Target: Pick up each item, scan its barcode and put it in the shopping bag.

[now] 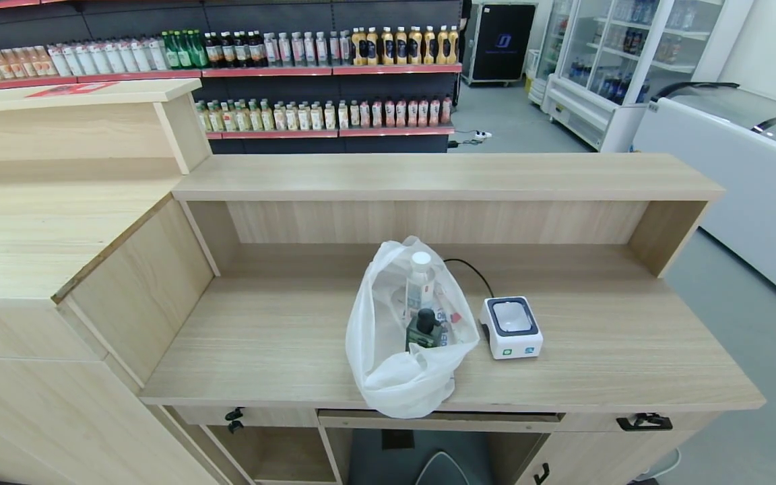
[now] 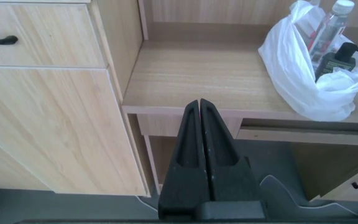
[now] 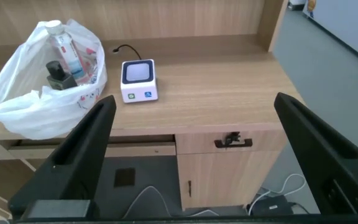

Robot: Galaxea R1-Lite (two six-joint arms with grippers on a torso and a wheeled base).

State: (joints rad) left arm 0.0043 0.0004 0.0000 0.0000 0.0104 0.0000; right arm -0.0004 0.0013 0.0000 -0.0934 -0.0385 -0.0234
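A white plastic shopping bag (image 1: 398, 364) stands open on the wooden counter (image 1: 294, 337) near its front edge. Inside it are a clear bottle with a white cap (image 1: 419, 279) and a dark green bottle with a black pump top (image 1: 424, 329). The bag (image 2: 303, 68) and the bag (image 3: 36, 106) appear in both wrist views too. A white barcode scanner (image 1: 510, 327) sits just right of the bag, its cable running to the back; the scanner (image 3: 138, 80) faces up. My left gripper (image 2: 200, 102) is shut, held below the counter's front edge. My right gripper (image 3: 194, 102) is open, low in front of the counter.
A raised shelf (image 1: 448, 176) runs along the counter's back, with a taller side unit (image 1: 58, 202) on the left. Drawers with black handles (image 1: 644, 422) sit under the counter front. Bare counter (image 3: 229, 81) lies right of the scanner.
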